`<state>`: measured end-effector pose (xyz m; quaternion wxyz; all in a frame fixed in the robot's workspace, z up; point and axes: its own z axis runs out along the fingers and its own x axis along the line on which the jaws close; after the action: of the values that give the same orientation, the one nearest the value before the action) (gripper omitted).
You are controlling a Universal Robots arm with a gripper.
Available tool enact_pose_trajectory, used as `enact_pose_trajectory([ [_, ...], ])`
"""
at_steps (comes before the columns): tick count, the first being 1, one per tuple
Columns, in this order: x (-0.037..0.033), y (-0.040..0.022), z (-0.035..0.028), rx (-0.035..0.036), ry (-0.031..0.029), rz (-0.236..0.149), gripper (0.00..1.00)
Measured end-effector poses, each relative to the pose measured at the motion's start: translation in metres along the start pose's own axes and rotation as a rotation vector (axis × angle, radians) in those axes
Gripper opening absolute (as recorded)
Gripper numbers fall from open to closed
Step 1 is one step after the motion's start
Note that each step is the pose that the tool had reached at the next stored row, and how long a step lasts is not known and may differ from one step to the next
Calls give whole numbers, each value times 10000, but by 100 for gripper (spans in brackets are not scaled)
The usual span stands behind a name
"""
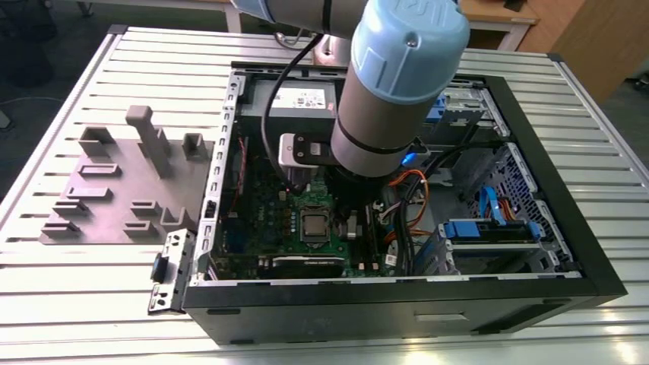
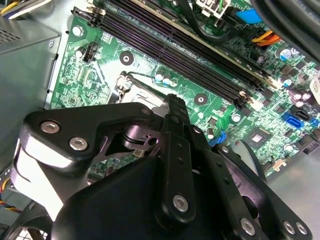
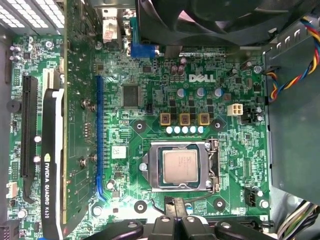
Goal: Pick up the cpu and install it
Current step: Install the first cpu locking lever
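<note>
Hand [image 2: 170, 107] position: inside the open computer case [image 1: 527, 293], low over the green motherboard [image 3: 150, 75], just beside the processor socket. In the second wrist view its dark fingers run edge-on toward the board, and whether they stand apart or together cannot be told; nothing shows between them. In the first wrist view the fingertip [image 3: 172, 207] ends near the socket frame [image 3: 212, 172].

The cpu [image 3: 180, 166] lies flat in the socket, square to the frame, pale metal top facing up. In the exterior view it sits [image 1: 315, 223] just beyond the arm [image 1: 390, 91], toward the exterior view's left.

Handling judgement: the chip is light, thin and rigid. Its smooth metal top offers little friction, so a hold across two opposite edges is the sound choice. Its underside and the socket contacts are likely fragile; side load or tilt risks damage. The frame closely borders the chip, leaving little room for fingers.

A graphics card [image 3: 52, 165] stands near the socket. The case rests on a slatted bench [image 1: 91, 304] beside a grey holder block [image 1: 112, 194].
</note>
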<state>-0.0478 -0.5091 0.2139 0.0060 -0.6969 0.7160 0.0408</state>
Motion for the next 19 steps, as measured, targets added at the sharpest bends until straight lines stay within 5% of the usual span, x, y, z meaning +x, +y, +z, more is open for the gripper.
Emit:
enact_pose_trajectory([
  [19, 38, 9, 70, 35, 2, -61, 11],
])
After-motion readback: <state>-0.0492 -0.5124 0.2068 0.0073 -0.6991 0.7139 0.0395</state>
